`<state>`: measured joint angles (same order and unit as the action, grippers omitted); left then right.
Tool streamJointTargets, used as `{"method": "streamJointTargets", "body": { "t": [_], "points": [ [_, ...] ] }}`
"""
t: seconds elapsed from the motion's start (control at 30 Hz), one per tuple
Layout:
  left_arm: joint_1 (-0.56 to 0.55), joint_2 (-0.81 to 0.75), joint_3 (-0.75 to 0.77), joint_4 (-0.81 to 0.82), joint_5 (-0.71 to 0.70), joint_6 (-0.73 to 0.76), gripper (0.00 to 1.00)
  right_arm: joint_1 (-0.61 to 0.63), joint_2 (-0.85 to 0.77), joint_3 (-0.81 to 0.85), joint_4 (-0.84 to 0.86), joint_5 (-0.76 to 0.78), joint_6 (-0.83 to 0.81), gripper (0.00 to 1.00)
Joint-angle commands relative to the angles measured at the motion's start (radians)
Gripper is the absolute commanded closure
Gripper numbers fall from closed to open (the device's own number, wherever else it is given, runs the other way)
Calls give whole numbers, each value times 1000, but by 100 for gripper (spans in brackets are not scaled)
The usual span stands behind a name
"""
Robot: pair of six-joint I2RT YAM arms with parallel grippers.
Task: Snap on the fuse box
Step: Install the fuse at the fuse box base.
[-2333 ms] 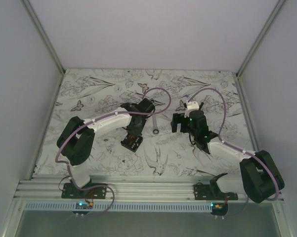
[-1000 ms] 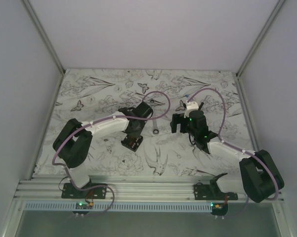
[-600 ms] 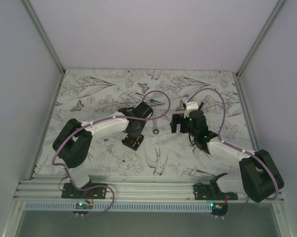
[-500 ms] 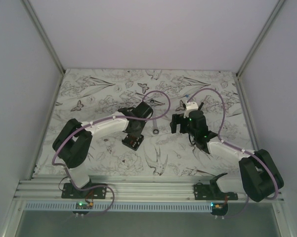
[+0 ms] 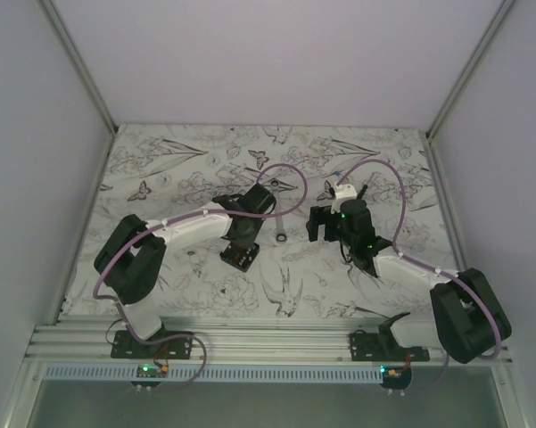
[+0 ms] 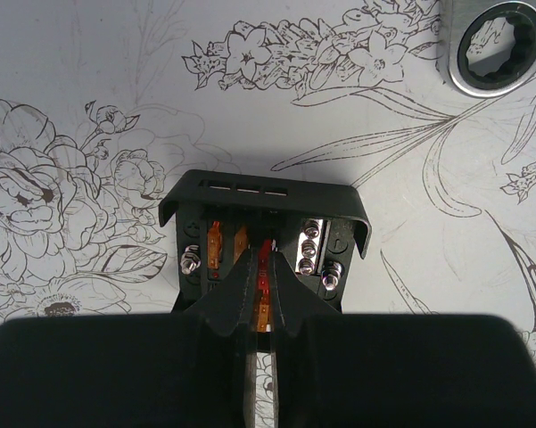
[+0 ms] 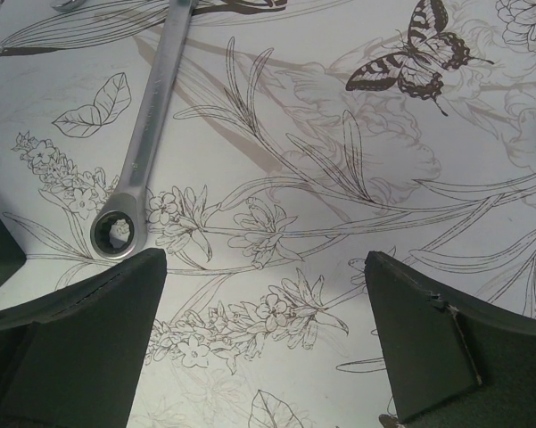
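Observation:
The fuse box (image 6: 264, 198) is a small black box with orange and red fuses and silver screws showing inside; it lies on the flower-patterned mat. In the top view the fuse box (image 5: 236, 259) lies just under my left gripper (image 5: 242, 243). In the left wrist view my left gripper (image 6: 262, 260) is shut, with its tips down over the middle fuse row and only a thin slit between them. My right gripper (image 7: 266, 343) is open and empty above the mat, to the right of the box, and it also shows in the top view (image 5: 325, 226).
A silver ratchet wrench (image 7: 149, 134) lies on the mat between the two grippers; its ring end (image 6: 493, 45) is just right of the fuse box, and the wrench also shows in the top view (image 5: 281, 234). White walls close in the mat on three sides.
Since 2.3 s ago my left gripper has stayed over the fuse box. Over the last second it has hardly moved. The right arm has stayed still.

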<state>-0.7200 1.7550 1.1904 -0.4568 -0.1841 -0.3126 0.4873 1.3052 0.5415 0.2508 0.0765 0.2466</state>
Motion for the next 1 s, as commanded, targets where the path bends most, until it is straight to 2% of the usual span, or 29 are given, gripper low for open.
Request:
{"method": "streamJointTargets", "body": {
  "t": [0.0, 0.57, 0.97],
  "points": [
    [-3, -16, -17, -11, -19, 15, 100, -7, 5, 15, 26, -4, -10, 0],
    [-3, 8, -52, 31, -9, 16, 100, -7, 7, 15, 24, -7, -10, 0],
    [-5, -46, -107, 38, -2, -6, 100, -7, 5, 15, 25, -15, -9, 0]
  ]
}}
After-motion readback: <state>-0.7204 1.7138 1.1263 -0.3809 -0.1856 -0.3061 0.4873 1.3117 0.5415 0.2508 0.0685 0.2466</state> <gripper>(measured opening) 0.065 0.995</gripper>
